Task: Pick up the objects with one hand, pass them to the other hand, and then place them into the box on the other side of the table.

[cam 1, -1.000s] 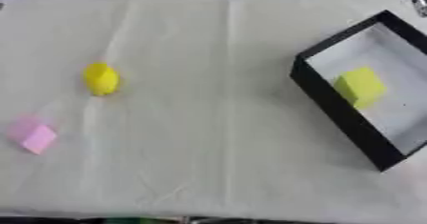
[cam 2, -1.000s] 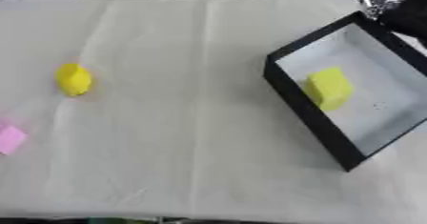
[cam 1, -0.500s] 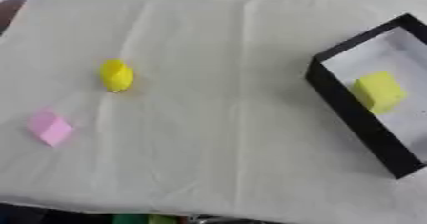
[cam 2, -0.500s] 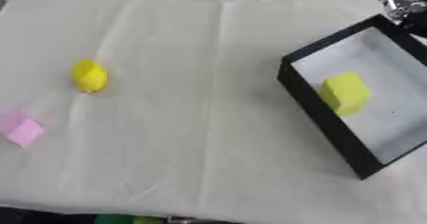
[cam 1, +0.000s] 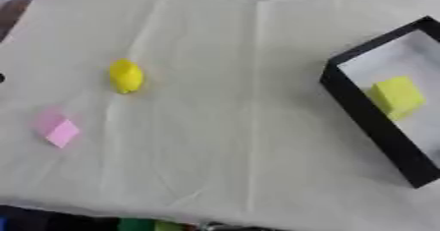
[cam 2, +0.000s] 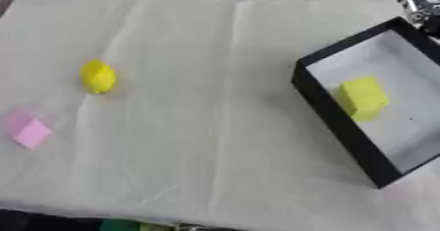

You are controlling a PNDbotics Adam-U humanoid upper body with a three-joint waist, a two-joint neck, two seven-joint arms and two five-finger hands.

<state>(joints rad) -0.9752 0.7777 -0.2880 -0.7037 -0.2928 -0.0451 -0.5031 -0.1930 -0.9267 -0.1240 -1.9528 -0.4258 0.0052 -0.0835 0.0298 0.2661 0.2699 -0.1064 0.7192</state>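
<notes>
While a yellow block [cam 2: 362, 97] lies inside the black box [cam 2: 337, 122], a lemon-shaped yellow object [cam 1: 125, 75] and pink block [cam 1: 60, 131] rest on the cloth-covered tabletop [cam 1: 232, 127]; part of the right hand [cam 2: 419, 6] shows at the upper right corner, its finger state impossible to tell.

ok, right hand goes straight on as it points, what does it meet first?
Only a silver-black bit of the right hand shows; heading unclear. If down-left, probably the black box, at its far rim.
</notes>
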